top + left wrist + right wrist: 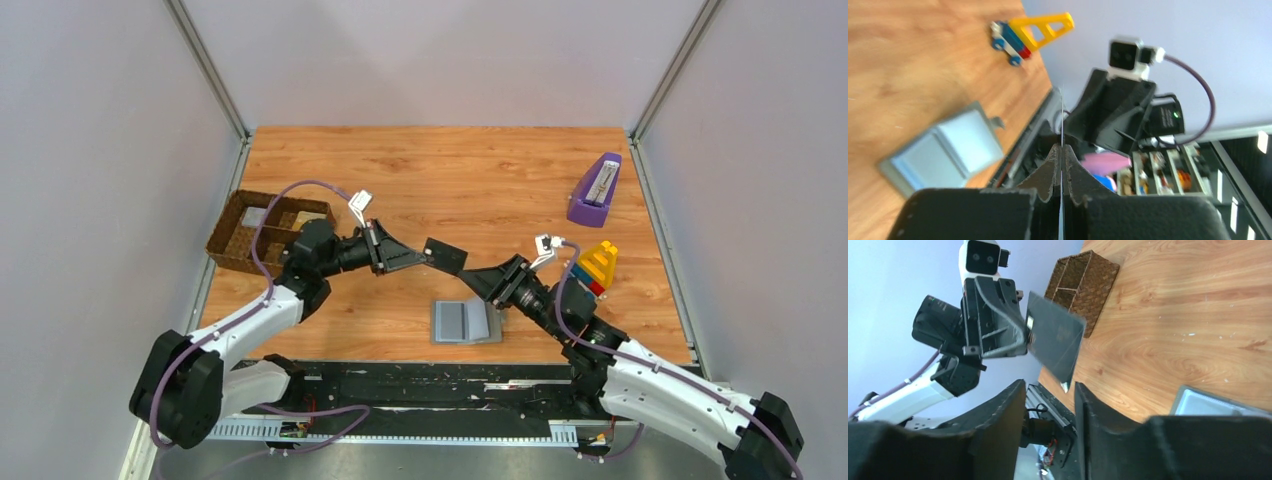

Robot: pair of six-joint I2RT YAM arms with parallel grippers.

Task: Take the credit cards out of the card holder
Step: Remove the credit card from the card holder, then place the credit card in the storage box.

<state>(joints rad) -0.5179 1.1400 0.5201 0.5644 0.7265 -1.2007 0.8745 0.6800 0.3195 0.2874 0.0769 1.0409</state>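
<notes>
The card holder (465, 322) lies open on the wooden table, pale blue-grey inside, between the two arms; it also shows in the left wrist view (948, 150) and at the right wrist view's edge (1218, 402). A dark credit card (447, 257) hangs in the air above the table, with my left gripper (422, 257) shut on one end of it. The left wrist view shows this card (1062, 115) edge-on between the shut left gripper (1062, 147). My right gripper (474, 276) stands open just off the card's (1055, 342) other end, its jaws (1048, 390) apart with nothing between them.
A brown woven divided tray (265, 232) stands at the left edge of the table, also seen in the right wrist view (1083, 285). A purple object (595, 190) sits at the back right. A toy of coloured blocks (597, 268) stands beside the right arm.
</notes>
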